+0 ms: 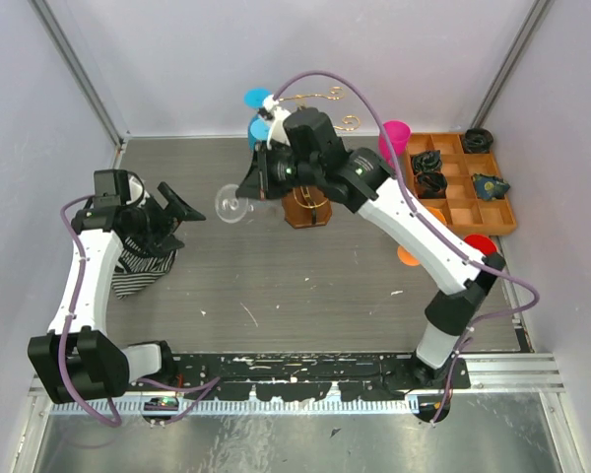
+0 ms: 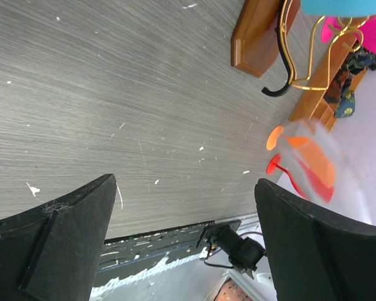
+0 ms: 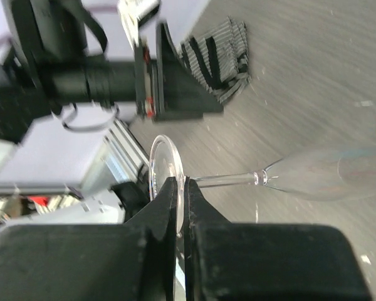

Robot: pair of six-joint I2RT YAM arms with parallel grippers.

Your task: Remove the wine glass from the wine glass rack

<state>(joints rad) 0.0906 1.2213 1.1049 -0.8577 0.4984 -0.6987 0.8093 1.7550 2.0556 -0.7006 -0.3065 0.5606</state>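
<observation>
A clear wine glass [image 1: 231,205] hangs sideways just left of the wine glass rack [image 1: 306,209], a gold wire stand on a brown wooden base. My right gripper [image 1: 249,191] is shut on the glass's foot disc. In the right wrist view the right gripper [image 3: 183,188] pinches the disc edge. The wine glass [image 3: 319,177] runs right from there, stem level, and its bowl ends near a gold wire at the frame edge. My left gripper [image 1: 175,223] stands open and empty to the left, apart from the glass. The left wrist view shows the left gripper [image 2: 185,182] wide over bare table, with the rack [image 2: 257,37] beyond.
Blue cups [image 1: 259,113] hang on the rack and a pink one [image 1: 394,138] stands beside it. An orange glass [image 1: 408,256] and a red one [image 1: 480,243] are to its right. An orange-brown compartment tray [image 1: 460,210] sits at the back right. A striped cloth [image 1: 138,271] lies under the left arm.
</observation>
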